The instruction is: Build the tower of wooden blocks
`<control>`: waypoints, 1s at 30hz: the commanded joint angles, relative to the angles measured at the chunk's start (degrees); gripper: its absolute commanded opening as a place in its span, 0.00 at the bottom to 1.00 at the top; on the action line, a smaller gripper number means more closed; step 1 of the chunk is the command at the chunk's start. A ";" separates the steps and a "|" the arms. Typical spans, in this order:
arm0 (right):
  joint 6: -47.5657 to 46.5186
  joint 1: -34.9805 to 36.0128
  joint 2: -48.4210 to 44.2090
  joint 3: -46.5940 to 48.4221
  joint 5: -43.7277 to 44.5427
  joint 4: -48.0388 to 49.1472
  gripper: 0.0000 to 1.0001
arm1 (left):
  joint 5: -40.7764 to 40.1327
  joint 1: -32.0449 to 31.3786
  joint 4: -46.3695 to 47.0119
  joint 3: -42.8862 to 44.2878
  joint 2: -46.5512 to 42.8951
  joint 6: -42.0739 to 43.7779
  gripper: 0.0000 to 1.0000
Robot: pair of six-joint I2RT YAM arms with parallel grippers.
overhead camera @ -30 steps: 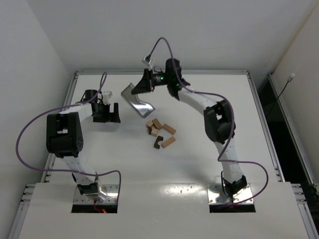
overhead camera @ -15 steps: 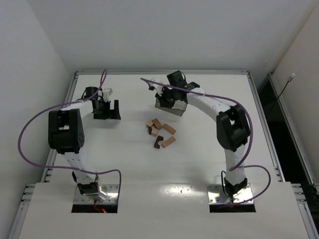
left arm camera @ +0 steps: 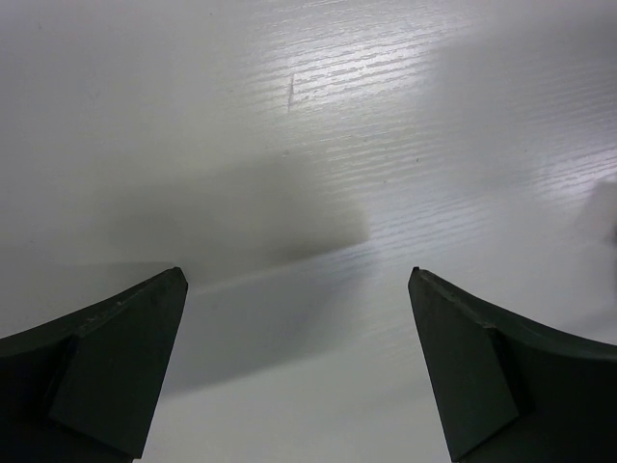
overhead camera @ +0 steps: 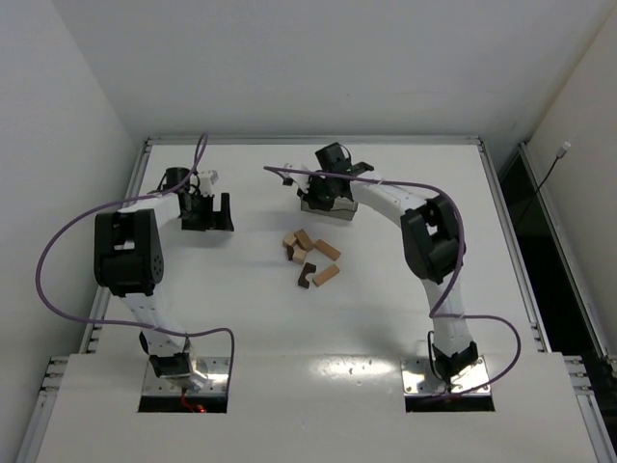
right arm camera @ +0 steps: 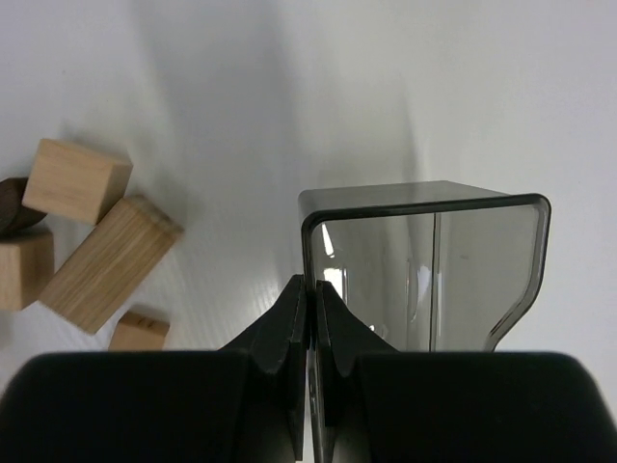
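Note:
The wood blocks [overhead camera: 310,257] lie loose in a small heap at mid-table, light tan cuboids with a dark brown piece [overhead camera: 303,278] among them. No tower is in view. My right gripper [overhead camera: 322,196] is just behind the heap, shut on the left wall of the grey translucent tray [overhead camera: 332,206]. In the right wrist view, the right gripper [right arm camera: 310,294] pinches the tray [right arm camera: 434,260], which stands on the table. Tan blocks [right arm camera: 108,262] lie to its left. My left gripper [overhead camera: 209,220] stands open at the back left. In the left wrist view, the left gripper [left arm camera: 299,285] holds nothing over bare table.
A raised rim [overhead camera: 313,141] runs along the table's back edge, close behind the tray. Purple cables [overhead camera: 58,251] loop beside both arms. White walls close in at the back and left.
My right arm has brought the tray down and to the right from a tilted pose in the air, onto the table behind the blocks. The left gripper has shifted slightly back.

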 commanded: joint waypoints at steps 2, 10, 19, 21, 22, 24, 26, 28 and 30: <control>-1.29 1.35 2.21 5.10 -2.32 0.56 0.00 | 1.19 0.70 0.50 2.23 0.27 -0.09 1.00; -1.99 2.50 3.97 6.33 -4.60 -2.25 0.00 | 1.19 0.70 0.50 2.23 1.32 -0.09 1.00; -3.14 5.05 1.77 2.73 -8.64 -6.91 0.00 | 1.72 0.70 0.50 2.76 1.85 -0.09 1.00; -3.14 5.57 1.77 2.20 -9.17 -7.44 0.00 | 1.72 0.70 0.50 2.76 1.85 -0.09 1.00; -3.14 6.10 1.25 2.20 -9.18 -7.44 0.00 | 1.72 0.70 0.50 2.76 1.85 -0.09 1.00; -2.53 6.71 1.24 0.98 -9.18 -7.96 0.00 | 1.72 0.70 0.50 2.23 1.85 -0.09 1.00; -2.52 7.24 -0.16 0.27 -9.88 -7.97 0.00 | 1.72 0.70 0.50 2.23 1.33 -0.09 1.00; -1.99 7.77 -0.95 -1.31 -9.88 -7.97 0.00 | 1.72 0.70 0.50 2.23 1.32 -0.09 1.00; -1.38 8.39 -2.09 -3.51 -9.88 -7.27 0.00 | 1.72 0.70 0.50 2.23 1.32 -0.09 1.00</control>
